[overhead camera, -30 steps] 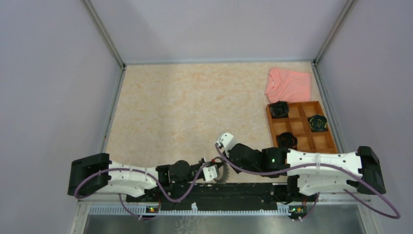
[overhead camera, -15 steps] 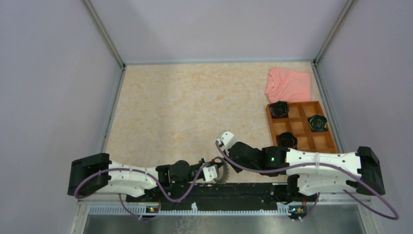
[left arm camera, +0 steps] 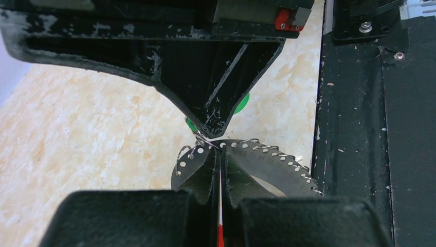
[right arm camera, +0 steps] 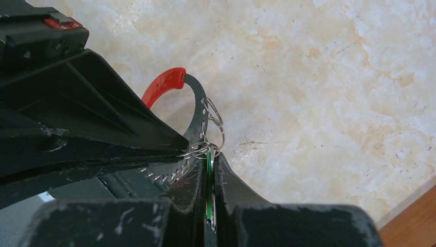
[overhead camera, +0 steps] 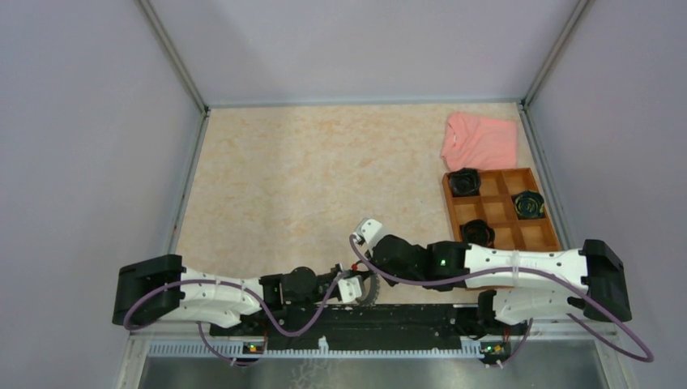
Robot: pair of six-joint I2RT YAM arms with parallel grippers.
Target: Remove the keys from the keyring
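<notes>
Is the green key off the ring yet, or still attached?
Still attached: small wire loops join the keyring to the green key pinched in the right gripper.

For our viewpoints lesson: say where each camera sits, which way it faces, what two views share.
Top external: above and behind, looking down on the table; both arms show.
Left wrist: rides the left arm, facing its own left gripper clamping the keyring.
Right wrist: rides the right arm, facing its own right gripper pinching the green key.
Shared: both wrist views show the keyring and the opposite gripper.
</notes>
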